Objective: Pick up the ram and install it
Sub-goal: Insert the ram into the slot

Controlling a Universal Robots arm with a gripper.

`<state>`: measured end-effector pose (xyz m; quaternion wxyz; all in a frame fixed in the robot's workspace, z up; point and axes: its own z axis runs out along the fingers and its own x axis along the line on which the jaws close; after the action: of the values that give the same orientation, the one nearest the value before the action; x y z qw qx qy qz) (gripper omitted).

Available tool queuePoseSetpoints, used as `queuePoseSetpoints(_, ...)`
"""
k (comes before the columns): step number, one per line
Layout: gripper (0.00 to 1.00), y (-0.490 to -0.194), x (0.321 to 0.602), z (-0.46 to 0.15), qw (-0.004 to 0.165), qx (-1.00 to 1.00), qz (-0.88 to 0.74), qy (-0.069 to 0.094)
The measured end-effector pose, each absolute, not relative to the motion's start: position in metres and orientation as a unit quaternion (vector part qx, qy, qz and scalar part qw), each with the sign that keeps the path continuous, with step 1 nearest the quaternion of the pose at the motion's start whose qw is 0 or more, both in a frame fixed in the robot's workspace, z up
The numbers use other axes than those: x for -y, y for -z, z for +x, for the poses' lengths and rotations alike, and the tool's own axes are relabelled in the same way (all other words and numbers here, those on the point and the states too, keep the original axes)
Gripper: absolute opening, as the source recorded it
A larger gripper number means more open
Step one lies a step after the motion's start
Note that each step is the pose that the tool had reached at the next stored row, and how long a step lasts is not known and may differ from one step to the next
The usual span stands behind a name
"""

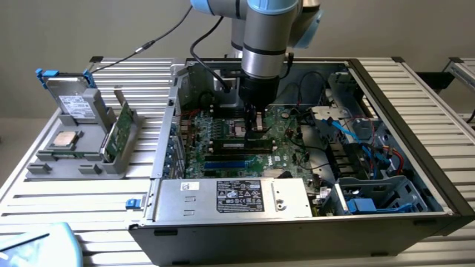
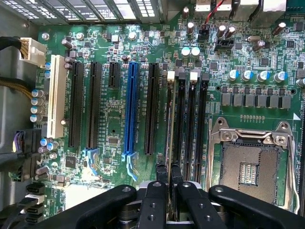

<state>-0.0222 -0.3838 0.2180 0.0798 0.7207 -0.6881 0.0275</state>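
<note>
On the slatted metal table (image 1: 44, 189), the open computer case (image 1: 297, 239) is sitting with the arm reaching inside. The gripper (image 2: 169, 183) is pinching the ram (image 2: 169, 143) edge-on between narrow jaws. The stick's long axis is lying parallel to the motherboard's (image 2: 109, 119) black memory slots (image 2: 190, 124), seemingly just above the outermost one.

Case (image 1: 297, 239) open above, power supply (image 1: 231, 196) flanking motherboard (image 1: 211, 130), cables (image 1: 345, 125) crowding beside

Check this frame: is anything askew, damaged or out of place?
Nothing stands out. The pincer grips the ram edge-on, in line with the memory slots. The processor socket is empty, with no damage visible.
</note>
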Motion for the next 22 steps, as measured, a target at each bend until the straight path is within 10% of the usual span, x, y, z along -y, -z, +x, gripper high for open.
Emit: queuePoseSetpoints(22,0.14,-0.2174,0.3838,-0.0214,0.084,0.687,0.721,-0.023)
